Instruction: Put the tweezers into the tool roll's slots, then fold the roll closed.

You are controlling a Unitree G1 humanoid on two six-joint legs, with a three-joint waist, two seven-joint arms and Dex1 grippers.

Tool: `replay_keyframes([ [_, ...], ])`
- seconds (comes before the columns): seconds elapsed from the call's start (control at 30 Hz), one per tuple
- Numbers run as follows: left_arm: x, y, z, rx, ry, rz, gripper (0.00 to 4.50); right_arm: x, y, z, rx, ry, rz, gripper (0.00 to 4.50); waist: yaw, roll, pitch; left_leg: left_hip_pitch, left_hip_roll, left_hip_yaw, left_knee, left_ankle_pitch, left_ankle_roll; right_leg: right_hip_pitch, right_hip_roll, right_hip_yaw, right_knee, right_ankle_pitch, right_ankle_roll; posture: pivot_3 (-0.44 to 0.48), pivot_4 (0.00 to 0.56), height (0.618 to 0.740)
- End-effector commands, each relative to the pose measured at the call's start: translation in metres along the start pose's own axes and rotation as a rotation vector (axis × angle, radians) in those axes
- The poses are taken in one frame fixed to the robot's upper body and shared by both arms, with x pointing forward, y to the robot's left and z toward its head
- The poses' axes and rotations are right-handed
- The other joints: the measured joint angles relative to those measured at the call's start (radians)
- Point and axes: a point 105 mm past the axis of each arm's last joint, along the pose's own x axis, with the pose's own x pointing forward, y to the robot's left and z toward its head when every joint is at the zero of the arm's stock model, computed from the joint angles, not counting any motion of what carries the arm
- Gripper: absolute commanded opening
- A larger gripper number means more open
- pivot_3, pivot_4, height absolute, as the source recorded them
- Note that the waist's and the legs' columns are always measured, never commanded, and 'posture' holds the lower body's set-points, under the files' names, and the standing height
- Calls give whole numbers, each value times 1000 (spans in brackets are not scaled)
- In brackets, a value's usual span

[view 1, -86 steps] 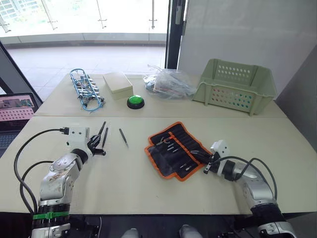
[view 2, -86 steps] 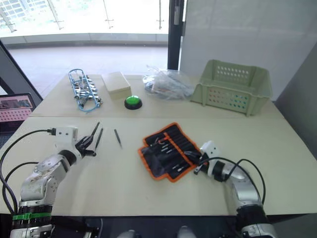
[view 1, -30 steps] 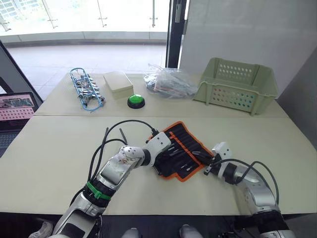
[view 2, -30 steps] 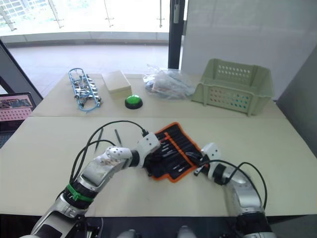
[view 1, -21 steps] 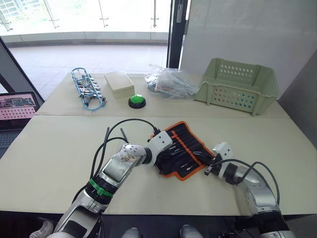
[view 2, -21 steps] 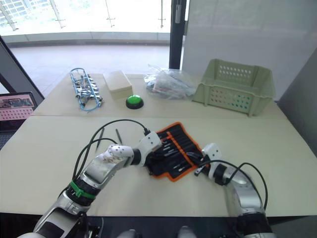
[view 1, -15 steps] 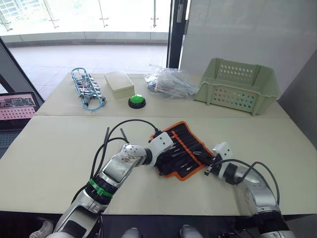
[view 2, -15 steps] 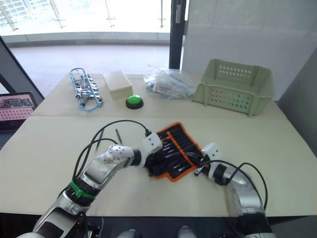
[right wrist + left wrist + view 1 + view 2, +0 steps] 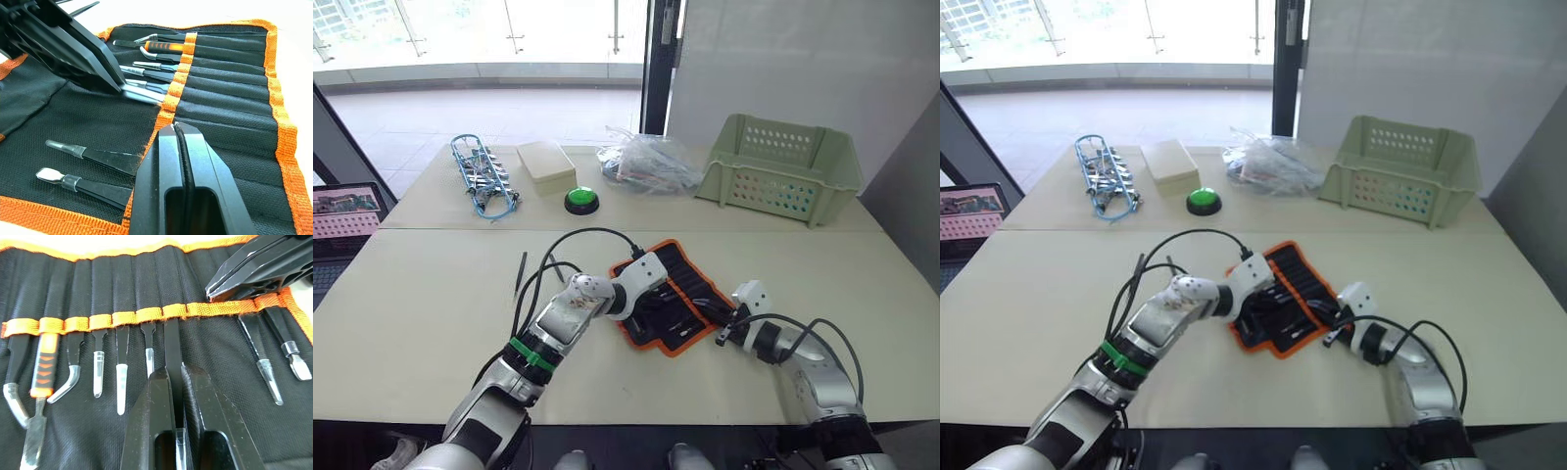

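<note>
Since 2.9 s ago we have brought our left arm across from the left side of the table, where its gripper lay by three loose tweezers, to the tool roll (image 9: 671,299), which lies open on the near table (image 9: 431,323).

Item, left gripper (image 9: 176,382): fingers narrowed on a black tweezer (image 9: 172,340), whose upper end enters a slot (image 9: 174,289) under the orange band. From the head views this gripper rests over the roll's left half.

Item, right gripper (image 9: 177,128): closed, at the roll's right edge; its fingers lie over the orange band.

Item, tools already seated in the slots, seen from the left wrist: an orange-handled tool (image 9: 43,364), two curved-tip pieces (image 9: 68,379) and three capped tweezers (image 9: 121,382) on one side of the held one; two more tools (image 9: 264,367) on the other side, beyond our right gripper's fingers (image 9: 259,264).

Item, loose tweezers (image 9: 520,273): on the table, well apart from the roll, left of our left arm; their count cannot be told.

Item, far table: blue-wire bundle of clips (image 9: 480,181), pale box (image 9: 546,164), green button (image 9: 580,201), clear plastic bag (image 9: 646,162), pale green basket (image 9: 783,171).

Item, laptop (image 9: 340,220): at the left edge of the view.
</note>
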Motion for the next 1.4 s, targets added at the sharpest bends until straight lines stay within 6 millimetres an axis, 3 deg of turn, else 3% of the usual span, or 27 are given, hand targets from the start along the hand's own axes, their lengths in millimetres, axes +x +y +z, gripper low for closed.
replay_keyframes([
  [0.03,6,2,12,44,-30,0,33,0,10,-21,44,70,23,0,0,0,0,0,0,0,0,0,0,0,0,0,0,0,0,0,150,740],
  [0.33,26,7,23,70,-52,-11,33,2,13,-21,46,67,30,0,1,0,0,0,0,0,2,0,0,1,0,0,0,0,0,0,150,740],
  [0.53,21,12,21,29,-71,9,33,1,13,-20,43,68,33,0,0,0,0,0,0,0,2,0,0,1,0,0,0,0,0,0,150,740],
  [0.57,15,17,20,5,-86,28,841,2,12,-20,42,68,33,0,0,0,0,0,0,0,2,0,0,1,0,0,0,0,0,0,150,740],
  [0.7,2,27,17,-13,-111,75,2072,3,11,-20,40,71,35,0,-8,0,0,0,0,0,1,0,0,0,0,0,1,0,0,0,150,740],
  [0.83,-34,36,18,-116,-185,97,3430,4,11,-19,38,71,36,0,-14,1,0,1,0,0,1,0,0,-1,1,1,3,0,0,0,150,740],
  [0.93,-74,53,24,-178,-251,164,4354,2,8,-21,32,81,39,0,-9,1,0,1,0,0,1,0,0,-2,0,1,6,0,0,0,150,740],
  [1.1,-142,81,13,-235,-293,365,4435,2,6,-22,32,86,41,0,-7,1,0,1,0,0,2,0,0,-2,0,1,6,0,0,0,150,740],
  [1.17,-160,90,6,-269,-308,446,4435,3,6,-22,32,87,43,0,-8,1,0,3,0,0,1,0,0,-1,0,1,6,0,0,0,150,740],
  [1.27,-198,99,-13,-354,-378,600,4435,4,7,-24,38,91,53,0,-10,1,0,3,0,0,1,0,0,-1,0,1,6,0,0,0,150,740],
  [1.4,-234,101,-45,-322,-376,833,4435,5,7,-25,41,94,60,0,-7,1,0,4,1,0,0,0,0,-1,0,1,7,0,0,0,150,740],
])
